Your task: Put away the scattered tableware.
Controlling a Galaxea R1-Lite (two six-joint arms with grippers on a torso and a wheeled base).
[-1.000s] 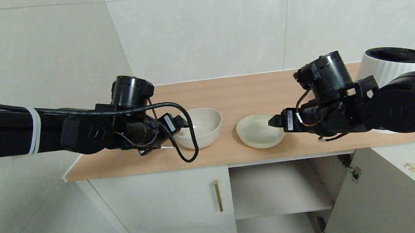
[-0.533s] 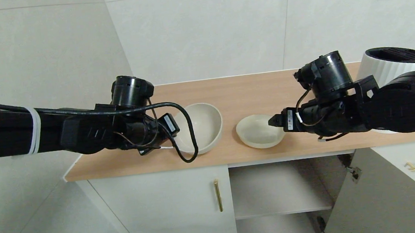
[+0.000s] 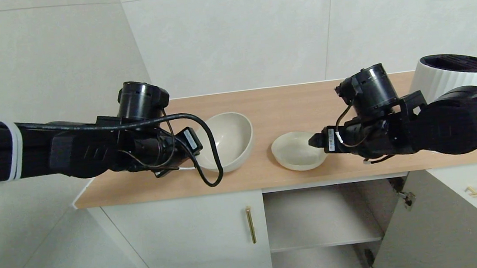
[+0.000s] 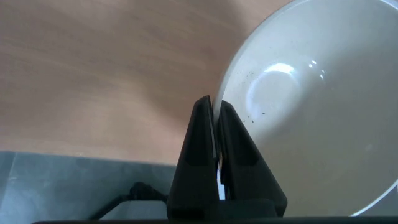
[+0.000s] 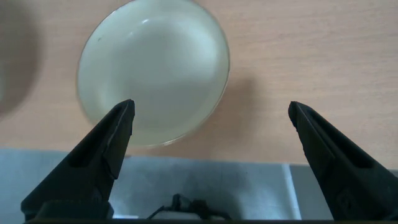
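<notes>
Large bowl (image 3: 230, 141), cream, deep: is leaning tilted on the left part of the wooden countertop (image 3: 288, 103), mouth turning toward the left arm. Whether its underside is touching the wood cannot be told.

Left gripper (image 3: 200, 146): is pinching the large bowl's near rim, one finger inside and one outside, fully clamped on it.

Small bowl (image 3: 297, 151), pale, shallow: is sitting flat and upright near the countertop's front edge, just beside the large bowl on its right, apart from it.

Right gripper (image 3: 314, 140): is hovering at the small bowl's right rim, fingers spread wide, holding nothing. The bowl is lying ahead of and between them.

Open cabinet shelf (image 3: 318, 231): is lying directly below the small bowl, below and to the right of the left gripper.

Judgement: both bowls being round, no long axis is mattering. Each arm is nearest its own bowl, and the large bowl is likely needing to travel down and rightward to the shelf.
</notes>
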